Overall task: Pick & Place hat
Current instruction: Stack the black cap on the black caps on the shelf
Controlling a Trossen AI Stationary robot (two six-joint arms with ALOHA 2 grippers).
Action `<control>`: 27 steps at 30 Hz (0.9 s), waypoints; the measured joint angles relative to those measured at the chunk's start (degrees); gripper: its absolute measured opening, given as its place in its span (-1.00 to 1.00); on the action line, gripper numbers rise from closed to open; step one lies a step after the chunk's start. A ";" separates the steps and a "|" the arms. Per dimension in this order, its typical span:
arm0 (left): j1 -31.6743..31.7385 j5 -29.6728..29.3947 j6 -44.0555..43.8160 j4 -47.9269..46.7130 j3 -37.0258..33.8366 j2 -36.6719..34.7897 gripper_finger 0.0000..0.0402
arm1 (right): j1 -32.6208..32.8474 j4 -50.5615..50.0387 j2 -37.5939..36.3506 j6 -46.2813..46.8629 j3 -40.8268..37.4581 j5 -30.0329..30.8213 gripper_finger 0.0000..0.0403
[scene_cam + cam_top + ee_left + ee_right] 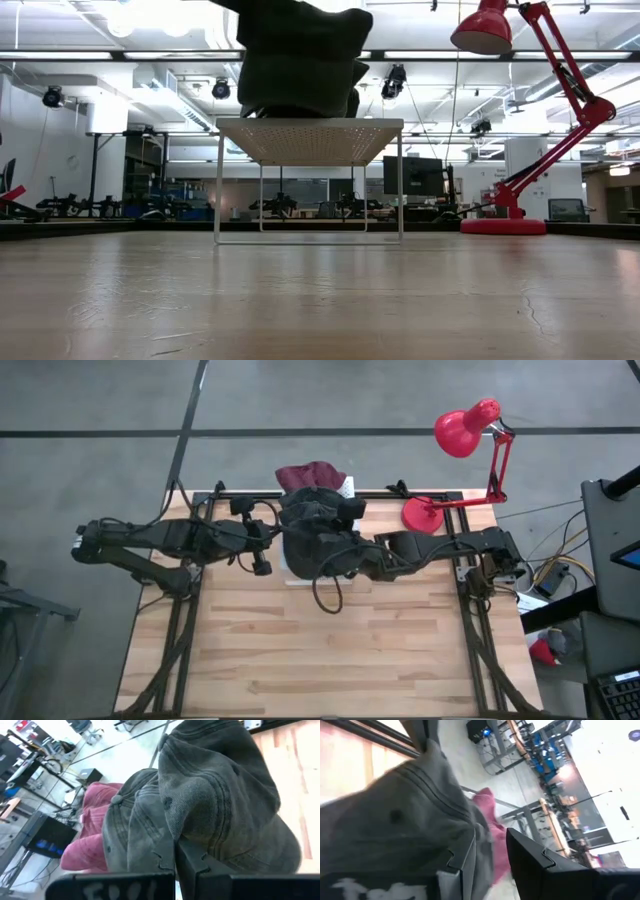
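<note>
The task is being judged as midway: a dark grey cap (318, 520) is being handled on top of a white perforated stand (310, 140) at the far middle of the worktop (330, 650), and neither a finished lift nor a final placing is being shown. The left pincer (175, 857) is being held closed, its two fingers pressed together against the grey fabric, apparently pinching a fold of the cap directly ahead of it. The right pincer (487, 855) is being kept open around the edge of grey cloth, one finger lying on the fabric and the other standing apart from it. More than one grey crown is being seen stacked just beyond the left pincer, so how many caps are being held cannot be told. A maroon cap (310, 473) is lying behind the grey ones, past both pincers. Carrying and setting down are being judged as left to do.
</note>
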 joint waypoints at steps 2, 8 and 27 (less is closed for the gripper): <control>0.11 -0.67 -0.43 0.06 -0.17 -0.02 -1.00 | 0.17 -0.01 -0.81 -1.07 0.00 1.48 -0.46; 0.56 -2.86 -1.93 0.02 -0.64 0.08 -1.00 | 1.85 -0.71 -5.11 2.31 0.00 -1.15 -0.48; 2.10 -5.54 -3.98 0.28 -0.64 0.23 -1.00 | 2.39 -6.70 -6.25 10.36 -10.39 -50.04 -0.96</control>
